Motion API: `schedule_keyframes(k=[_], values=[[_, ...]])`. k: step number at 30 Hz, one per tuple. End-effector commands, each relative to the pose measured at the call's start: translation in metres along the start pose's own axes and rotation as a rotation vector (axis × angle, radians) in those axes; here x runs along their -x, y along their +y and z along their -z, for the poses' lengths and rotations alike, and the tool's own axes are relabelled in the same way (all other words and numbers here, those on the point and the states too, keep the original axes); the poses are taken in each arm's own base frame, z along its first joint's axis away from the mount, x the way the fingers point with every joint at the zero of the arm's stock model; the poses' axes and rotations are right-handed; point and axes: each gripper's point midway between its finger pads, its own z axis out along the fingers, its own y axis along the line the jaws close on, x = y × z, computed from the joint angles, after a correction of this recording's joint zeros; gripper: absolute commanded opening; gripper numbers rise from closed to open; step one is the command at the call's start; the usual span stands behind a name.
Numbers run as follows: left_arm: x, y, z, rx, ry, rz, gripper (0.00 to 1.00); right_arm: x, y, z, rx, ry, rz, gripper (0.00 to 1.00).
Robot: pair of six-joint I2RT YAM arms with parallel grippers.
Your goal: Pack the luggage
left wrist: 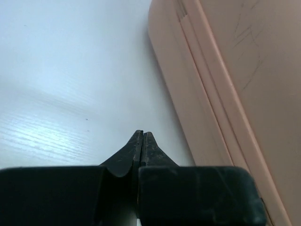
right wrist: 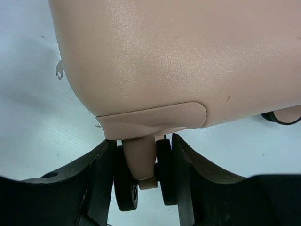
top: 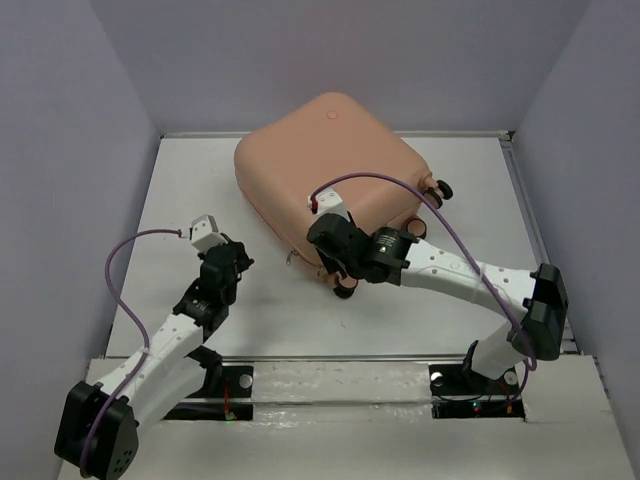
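Observation:
The salmon-pink luggage (top: 330,160) lies closed on the white table, its shell filling the top of the right wrist view (right wrist: 178,56). My right gripper (top: 336,270) (right wrist: 142,146) is at its near corner, shut on a pink-and-black caster wheel (right wrist: 126,188), with one finger pressed against each side of the twin wheels. My left gripper (top: 240,262) (left wrist: 142,134) is shut with nothing in it, low over the table just left of the luggage's side seam (left wrist: 207,108), not touching it.
Another caster (top: 441,188) (right wrist: 282,117) sticks out at the luggage's right end. A metal zipper pull (right wrist: 59,70) hangs at the left of the shell. Grey walls close in the table (top: 200,190) on three sides.

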Motion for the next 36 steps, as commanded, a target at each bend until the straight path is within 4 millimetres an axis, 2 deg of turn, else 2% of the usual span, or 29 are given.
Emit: schedule_keyframes(k=[1,2,3,5,8,9,10,12,14,17,19,22,27,32,35,36], values=[[0.015,-0.077,0.017,-0.384,0.009,0.058,0.06,-0.064,-0.033,0.009,-0.053,0.210,0.128,0.07],[-0.002,-0.083,0.027,-0.463,0.057,0.056,0.06,-0.061,-0.031,0.008,-0.040,0.192,0.126,0.07],[-0.010,-0.095,0.039,-0.555,0.088,0.049,0.06,-0.058,-0.031,0.010,-0.035,0.183,0.119,0.07],[-0.046,-0.112,0.076,-0.735,0.204,0.005,0.06,-0.054,-0.029,0.009,-0.028,0.162,0.107,0.07],[-0.069,-0.119,0.107,-0.835,0.264,-0.006,0.07,-0.053,-0.026,0.007,-0.019,0.155,0.103,0.07],[-0.076,-0.121,0.119,-0.872,0.286,-0.003,0.21,-0.053,-0.025,0.006,-0.017,0.152,0.097,0.07],[-0.078,-0.122,0.120,-0.875,0.286,-0.007,0.27,-0.053,-0.024,0.005,-0.017,0.152,0.094,0.07],[-0.081,-0.125,0.118,-0.865,0.297,-0.032,0.39,-0.053,-0.020,0.003,-0.002,0.151,0.085,0.07],[-0.082,-0.138,0.119,-0.887,0.321,-0.060,0.50,-0.053,-0.019,0.003,0.003,0.151,0.085,0.07],[-0.086,-0.155,0.122,-0.903,0.329,-0.117,0.55,-0.053,-0.018,0.001,0.003,0.152,0.088,0.07],[-0.087,-0.155,0.110,-0.847,0.311,-0.135,0.59,-0.053,-0.019,0.001,0.000,0.152,0.091,0.07],[-0.081,-0.159,0.095,-0.786,0.272,-0.151,0.60,-0.052,-0.018,0.002,0.005,0.147,0.090,0.07],[-0.086,-0.170,0.080,-0.752,0.272,-0.196,0.60,-0.054,-0.015,0.002,0.023,0.152,0.093,0.07],[-0.087,-0.166,0.061,-0.659,0.240,-0.226,0.59,-0.057,-0.013,0.001,0.039,0.154,0.093,0.07],[-0.093,-0.167,0.058,-0.635,0.239,-0.236,0.57,-0.058,-0.011,-0.001,0.049,0.154,0.095,0.07],[-0.095,-0.170,0.058,-0.635,0.237,-0.232,0.53,-0.058,-0.010,-0.001,0.054,0.150,0.092,0.07]])
